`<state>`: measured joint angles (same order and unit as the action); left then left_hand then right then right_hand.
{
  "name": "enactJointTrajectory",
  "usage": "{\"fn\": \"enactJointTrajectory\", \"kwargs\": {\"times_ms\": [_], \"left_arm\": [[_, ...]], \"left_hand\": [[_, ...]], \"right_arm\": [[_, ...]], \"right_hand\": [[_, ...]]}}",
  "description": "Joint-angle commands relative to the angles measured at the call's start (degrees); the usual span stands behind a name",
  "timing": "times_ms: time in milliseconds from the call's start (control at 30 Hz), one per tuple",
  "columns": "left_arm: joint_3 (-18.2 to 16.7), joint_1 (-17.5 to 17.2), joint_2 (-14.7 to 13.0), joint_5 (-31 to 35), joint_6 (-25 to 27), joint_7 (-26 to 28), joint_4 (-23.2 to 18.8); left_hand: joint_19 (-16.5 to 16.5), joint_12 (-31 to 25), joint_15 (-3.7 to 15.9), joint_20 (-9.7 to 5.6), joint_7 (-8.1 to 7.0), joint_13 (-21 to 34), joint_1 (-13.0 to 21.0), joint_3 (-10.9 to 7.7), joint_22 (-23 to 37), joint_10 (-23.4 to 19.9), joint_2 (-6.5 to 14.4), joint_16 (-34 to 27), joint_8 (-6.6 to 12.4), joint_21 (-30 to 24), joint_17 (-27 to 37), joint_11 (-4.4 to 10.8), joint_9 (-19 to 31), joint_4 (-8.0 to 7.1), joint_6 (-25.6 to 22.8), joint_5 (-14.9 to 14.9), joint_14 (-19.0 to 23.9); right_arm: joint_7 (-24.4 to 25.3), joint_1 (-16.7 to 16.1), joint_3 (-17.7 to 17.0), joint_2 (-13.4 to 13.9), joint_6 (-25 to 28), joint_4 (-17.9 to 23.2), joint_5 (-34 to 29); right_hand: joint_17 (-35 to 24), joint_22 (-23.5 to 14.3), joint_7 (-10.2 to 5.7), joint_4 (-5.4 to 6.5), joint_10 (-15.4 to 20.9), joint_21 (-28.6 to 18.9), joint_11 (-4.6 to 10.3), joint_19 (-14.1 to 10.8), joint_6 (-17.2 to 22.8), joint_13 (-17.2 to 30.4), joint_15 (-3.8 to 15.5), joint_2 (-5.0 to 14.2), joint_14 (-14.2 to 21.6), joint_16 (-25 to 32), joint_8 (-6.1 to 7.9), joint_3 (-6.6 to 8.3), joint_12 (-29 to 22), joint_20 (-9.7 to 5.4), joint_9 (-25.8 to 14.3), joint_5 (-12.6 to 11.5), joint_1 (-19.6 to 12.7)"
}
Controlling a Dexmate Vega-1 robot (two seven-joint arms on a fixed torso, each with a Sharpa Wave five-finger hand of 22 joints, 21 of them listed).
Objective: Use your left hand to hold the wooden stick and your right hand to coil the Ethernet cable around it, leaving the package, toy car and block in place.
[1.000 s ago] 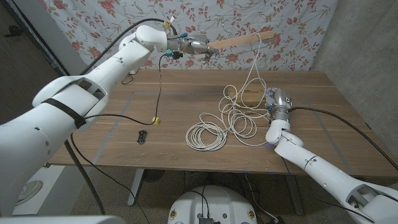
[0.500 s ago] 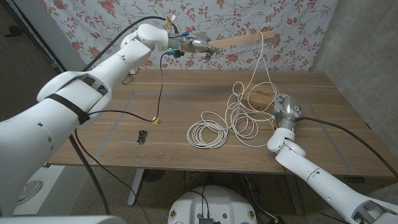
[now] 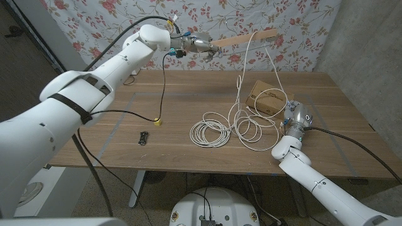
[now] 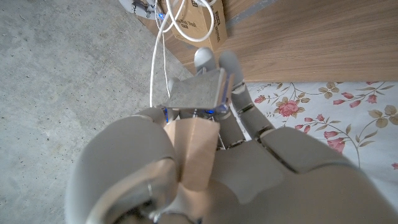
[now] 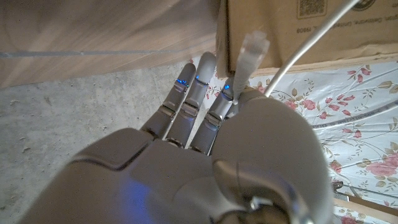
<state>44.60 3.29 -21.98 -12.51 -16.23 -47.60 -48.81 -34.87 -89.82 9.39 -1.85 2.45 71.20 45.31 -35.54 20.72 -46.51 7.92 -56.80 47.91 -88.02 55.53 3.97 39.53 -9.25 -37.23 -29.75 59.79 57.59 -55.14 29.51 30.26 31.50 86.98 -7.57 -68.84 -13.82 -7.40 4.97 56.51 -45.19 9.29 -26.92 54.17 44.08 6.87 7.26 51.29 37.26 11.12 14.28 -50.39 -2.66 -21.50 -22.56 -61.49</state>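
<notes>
Starting at the left of the tabletop (image 3: 125, 119), the toy car (image 3: 144, 137) and the small yellow block (image 3: 157, 122) sit near each other, well apart from the work, so you can leave them be. Your left hand (image 3: 196, 44) is raised above the far edge, clenched around one end of the wooden stick (image 3: 245, 39), which juts out level toward your right; the left wrist view confirms the stick (image 4: 194, 149) is clamped between the fingers. The Ethernet cable (image 3: 217, 130) hangs over the stick's far end (one strand draped there, as far as I can tell), and most of it lies on the wood in a neat coil and looser loops between the block and the package (image 3: 269, 100). Your right hand (image 3: 296, 117) sits low just beside the package, pinching the cable near its plug (image 5: 247, 51).

I judge the winding barely begun. The next move calls for carrying the held end up and around the stick in a circle, keeping the strand taut enough to seat, and lifting clear of the package so the trailing loops do not drag it.
</notes>
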Motion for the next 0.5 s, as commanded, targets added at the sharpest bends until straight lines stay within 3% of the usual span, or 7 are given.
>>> {"fn": "enactJointTrajectory", "kwargs": {"times_ms": [33, 100, 267, 500], "left_arm": [[1.0, 1.0, 0.9, 2.0, -1.3, 1.9, 1.9], [1.2, 1.2, 1.2, 2.1, -1.4, 1.5, 2.4], [1.4, 1.7, 1.7, 2.2, -1.7, 1.1, 3.1], [1.8, 1.5, 1.8, 2.2, -0.8, 0.5, 2.4]], "left_hand": [[0.1, -0.4, 0.33, -0.01, -0.18, 0.1, 0.2, -0.44, 0.2, -0.6, 0.6, -28.1, 0.51, -0.4, 14.9, 0.1, -0.1, 0.06, 0.1, -0.3, 0.3], [0.2, -0.4, 0.33, -0.01, -0.17, 0.1, 0.2, -0.45, 0.2, -0.6, 0.6, -28.1, 0.55, -0.4, 14.9, 0.1, -0.1, 0.06, 0.1, -0.3, 0.3], [0.1, -0.4, 0.26, -0.01, -0.11, 0.1, 0.2, -0.46, 0.1, -0.6, 0.6, -28.2, 0.56, -0.4, 14.9, 0.11, -0.3, 0.06, 0.2, -0.3, 0.3], [0.2, -0.4, 0.37, 0.0, -0.34, 0.1, 0.2, -0.48, 0.1, -0.6, 0.6, -28.2, 0.75, -0.5, 14.9, 0.05, -0.4, 0.07, 0.0, -0.3, 0.2]], "right_arm": [[0.7, -9.5, -7.1, 2.5, -8.1, 13.2, 1.7], [-1.0, -11.0, -8.5, 4.3, -13.4, 15.8, 2.5], [-5.5, -12.4, -10.3, 8.7, -20.3, 21.1, 1.5], [-11.7, -13.3, -14.0, 11.2, -34.1, 22.2, 3.3]], "right_hand": [[-0.2, -0.1, 3.41, 0.2, 0.3, -0.5, -0.31, 0.3, 6.9, 0.1, 5.61, 1.23, 0.5, -0.4, 0.41, 0.04, 0.0, -5.79, -0.3, -0.4, -1.2], [-0.3, 0.0, 3.41, 0.23, 0.2, -0.6, -0.31, 0.3, 6.9, 0.2, 5.61, 1.24, 0.5, -0.4, 0.42, 0.03, 0.0, -5.77, -0.3, -0.4, -1.3], [-0.3, 0.1, 3.43, 0.34, 0.0, -0.7, -0.44, 0.5, 6.8, 0.3, 5.6, 1.32, 0.4, -0.5, 0.39, -0.02, 0.0, -5.76, -0.4, -0.4, -1.4], [-0.3, 0.2, 3.48, 0.45, 0.0, -0.9, -0.51, 0.7, 6.7, 0.2, 5.58, 1.35, 0.4, -0.6, 0.32, -0.1, 0.0, -5.71, -0.3, -0.4, -1.4]]}}
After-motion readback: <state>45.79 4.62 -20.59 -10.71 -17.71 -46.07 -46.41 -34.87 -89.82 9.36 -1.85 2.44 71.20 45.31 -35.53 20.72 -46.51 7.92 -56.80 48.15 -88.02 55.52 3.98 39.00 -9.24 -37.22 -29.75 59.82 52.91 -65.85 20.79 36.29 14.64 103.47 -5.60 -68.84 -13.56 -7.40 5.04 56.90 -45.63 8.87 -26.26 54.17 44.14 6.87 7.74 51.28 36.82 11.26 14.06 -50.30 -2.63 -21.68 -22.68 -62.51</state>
